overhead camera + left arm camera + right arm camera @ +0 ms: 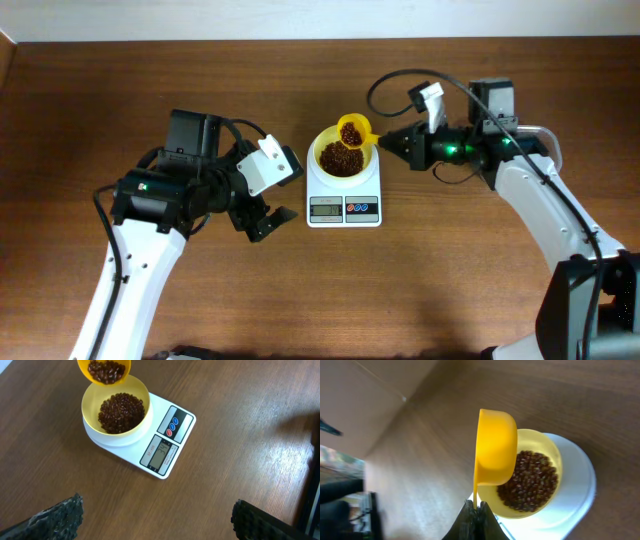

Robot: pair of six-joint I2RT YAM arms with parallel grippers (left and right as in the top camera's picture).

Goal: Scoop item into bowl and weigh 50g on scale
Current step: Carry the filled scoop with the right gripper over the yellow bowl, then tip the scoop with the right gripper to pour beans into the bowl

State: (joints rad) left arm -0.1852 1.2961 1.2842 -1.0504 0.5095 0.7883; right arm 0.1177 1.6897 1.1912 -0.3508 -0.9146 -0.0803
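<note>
From overhead, the scale (343, 195) sits mid-table (450, 290), its display and buttons on the edge nearer the arms' bases. The bowl (322, 146) stands on its platform with a heap of beans (340, 160) inside. A scoop (353, 130), also carrying beans, hangs over the bowl's far rim. The right gripper (385, 143) reaches in from the right, its jaws clamped together on the scoop's handle. The left gripper (262, 208) is just left of the scale, clear of it, jaws wide apart and holding nothing.

In the left wrist view, the two fingers (55, 517) frame the lower corners, far apart, with bare table between them. Beyond them is the scale with its grey display (161, 453) lit, digits too small to read surely, and red and blue buttons (172, 426) beside it. The bowl holds beans across its bottom, and the loaded scoop overlaps its upper rim.

In the right wrist view, the fingertips (470, 520) pinch the thin handle. The scoop's yellow underside covers part of the bowl, and beans show beside it. The white scale lies beneath.
</note>
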